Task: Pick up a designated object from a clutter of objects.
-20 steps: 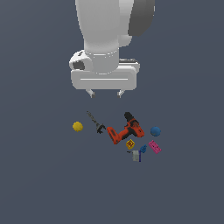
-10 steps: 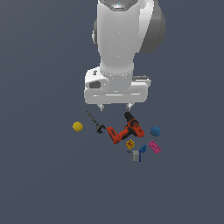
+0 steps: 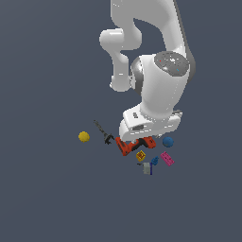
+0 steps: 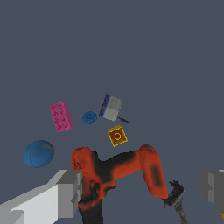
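Observation:
The designated object, a small magenta-pink studded brick (image 3: 166,158), lies flat at the exterior view's right edge of the clutter, and shows in the wrist view (image 4: 60,116). My gripper (image 4: 141,190) is open and empty, its two grey fingers (image 4: 65,194) straddling the orange-red and black drill (image 4: 118,173). In the exterior view the white hand (image 3: 149,124) hangs low over the drill (image 3: 128,146) and hides its fingertips. The brick lies apart from the gripper, beyond the blue ball (image 3: 168,141).
A yellow cube (image 3: 140,155), a small blue bit (image 3: 154,161) and a grey-white block (image 3: 147,168) lie by the drill. A dark thin tool (image 3: 103,132) and a yellow ball (image 3: 83,136) lie to the exterior view's left. The blue ball also shows in the wrist view (image 4: 38,153).
The arm has come down and moved toward the exterior view's right, from above the clutter to just over the drill. No object has moved.

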Motion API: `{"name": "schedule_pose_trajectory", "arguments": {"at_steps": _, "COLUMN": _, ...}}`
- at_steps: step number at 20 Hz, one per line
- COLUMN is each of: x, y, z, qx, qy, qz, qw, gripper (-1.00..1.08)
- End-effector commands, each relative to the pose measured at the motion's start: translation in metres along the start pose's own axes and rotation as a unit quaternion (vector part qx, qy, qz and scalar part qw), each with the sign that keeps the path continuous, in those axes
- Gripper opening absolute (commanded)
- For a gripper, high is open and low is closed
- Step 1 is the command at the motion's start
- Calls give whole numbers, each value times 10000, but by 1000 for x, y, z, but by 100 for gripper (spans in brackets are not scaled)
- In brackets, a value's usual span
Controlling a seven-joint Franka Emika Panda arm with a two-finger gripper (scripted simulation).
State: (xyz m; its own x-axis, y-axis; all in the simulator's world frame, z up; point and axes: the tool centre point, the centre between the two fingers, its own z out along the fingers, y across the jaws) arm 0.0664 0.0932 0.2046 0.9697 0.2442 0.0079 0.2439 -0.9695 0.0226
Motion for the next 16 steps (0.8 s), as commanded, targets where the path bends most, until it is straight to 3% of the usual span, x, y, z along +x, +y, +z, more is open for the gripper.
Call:
{"name": "schedule_pose_trajectory", "arguments": {"at_steps": 1, "x": 11, "y": -23, "z": 24, "qx": -5, "qy": -7, "qz": -276, "qw": 9996, "gripper": 100}}
{"name": "schedule_pose_trajectory", "arguments": {"at_steps": 9, "x": 32, "y": -90, "z": 94, "qx": 44, "qy": -20, "qz": -1018, "qw": 9948, "gripper": 100}}
{"name": "schedule_pose_trajectory", "arguments": {"at_steps": 16, "x": 36, "y": -125, "z": 130, "qx": 99, "qy": -22, "qz": -1373, "qw": 9905, "gripper": 100}}
